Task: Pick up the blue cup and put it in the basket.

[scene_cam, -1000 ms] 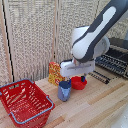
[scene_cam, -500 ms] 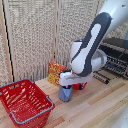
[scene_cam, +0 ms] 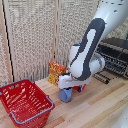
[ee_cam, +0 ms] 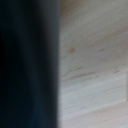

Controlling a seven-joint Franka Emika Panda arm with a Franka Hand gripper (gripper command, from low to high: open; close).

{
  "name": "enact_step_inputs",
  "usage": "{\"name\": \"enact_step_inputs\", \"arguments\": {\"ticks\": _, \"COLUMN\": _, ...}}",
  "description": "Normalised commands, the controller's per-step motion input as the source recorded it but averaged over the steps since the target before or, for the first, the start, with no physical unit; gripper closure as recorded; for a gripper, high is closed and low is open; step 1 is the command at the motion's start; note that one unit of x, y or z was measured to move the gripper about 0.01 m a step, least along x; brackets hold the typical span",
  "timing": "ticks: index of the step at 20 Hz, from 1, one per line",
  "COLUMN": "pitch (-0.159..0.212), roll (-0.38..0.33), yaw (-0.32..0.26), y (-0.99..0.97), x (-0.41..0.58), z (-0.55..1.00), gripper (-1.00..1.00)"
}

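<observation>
Gripper (scene_cam: 66, 88) over blue cup (scene_cam: 65, 95), basket (scene_cam: 25, 102) apart

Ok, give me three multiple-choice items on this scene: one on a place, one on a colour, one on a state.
1. Where does the small blue-grey plastic cup stand?
A. inside the red lattice shopping basket
B. on the light wooden table, under the white blocky gripper
C. on the dark equipment at the exterior view's right

2. What colour is the basket's rim?
A. blue-grey
B. yellow
C. green

3. How is the cup posed?
A. lying on its side
B. lifted above the basket
C. upright on the table

Answers: 1 B, the cup sits on the wood right below the gripper, apart from the basket. 2 A, a blue-grey band runs round the red lattice. 3 C, its base rests on the tabletop.
</observation>
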Motion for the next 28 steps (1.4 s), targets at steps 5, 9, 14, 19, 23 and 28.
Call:
{"name": "enact_step_inputs", "arguments": {"ticks": 5, "pitch": -0.020, "roll": 0.000, "yaw": -0.020, "y": 0.00, "x": -0.001, "z": 0.02, "gripper": 1.00}}
{"name": "enact_step_inputs", "arguments": {"ticks": 9, "pitch": -0.029, "roll": 0.002, "yaw": -0.031, "y": -0.01, "x": 0.000, "z": 0.10, "gripper": 1.00}}
{"name": "enact_step_inputs", "arguments": {"ticks": 14, "pitch": -0.001, "roll": 0.032, "yaw": -0.010, "y": -0.01, "x": 0.000, "z": 0.13, "gripper": 1.00}}
{"name": "enact_step_inputs", "arguments": {"ticks": 19, "pitch": 0.003, "roll": 0.034, "yaw": -0.039, "y": 0.00, "x": 0.030, "z": 0.34, "gripper": 1.00}}
{"name": "enact_step_inputs", "arguments": {"ticks": 23, "pitch": 0.028, "roll": 0.017, "yaw": -0.067, "y": 0.00, "x": 0.272, "z": 0.86, "gripper": 1.00}}
{"name": "enact_step_inputs", "arguments": {"ticks": 28, "pitch": 0.035, "roll": -0.012, "yaw": -0.029, "y": 0.05, "x": 0.570, "z": 1.00, "gripper": 1.00}}
